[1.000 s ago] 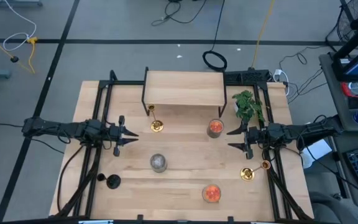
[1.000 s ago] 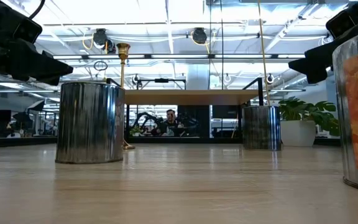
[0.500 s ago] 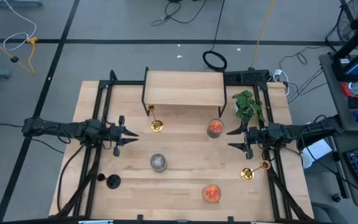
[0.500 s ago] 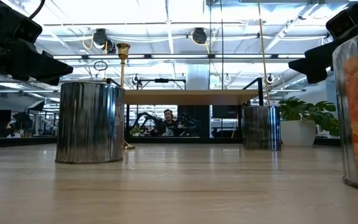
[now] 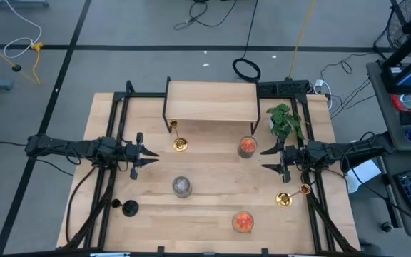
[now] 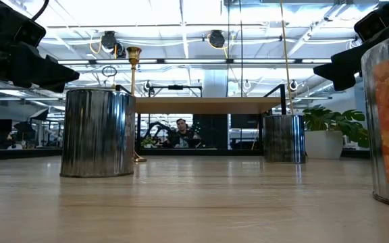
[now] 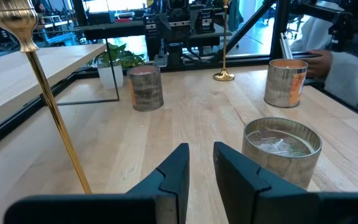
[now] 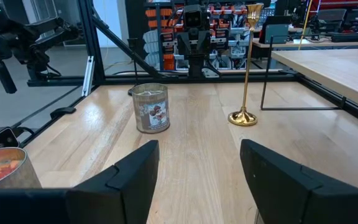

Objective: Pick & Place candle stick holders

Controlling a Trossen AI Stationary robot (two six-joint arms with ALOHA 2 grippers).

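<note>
Two tall gold candlesticks stand upright on their round bases: one (image 5: 180, 145) near the shelf, one (image 5: 284, 200) at the right. A short black candlestick (image 5: 129, 208) stands at the near left. A grey cup (image 5: 183, 187) sits mid-table. One orange cup (image 5: 247, 146) stands in front of the shelf and another (image 5: 242, 221) near the front edge. My left gripper (image 5: 154, 155) hovers slightly open and empty left of centre, pointing right; the grey cup (image 7: 283, 146) and a gold candlestick (image 7: 48, 99) lie ahead of it. My right gripper (image 5: 265, 160) hovers open and empty at the right, pointing left.
A low wooden shelf (image 5: 211, 101) on black legs stands at the table's far side. A leafy green plant (image 5: 285, 120) in a white pot stands to its right. Black frame rails run along the table's left and right sides. A person (image 6: 179, 128) shows in the room beyond.
</note>
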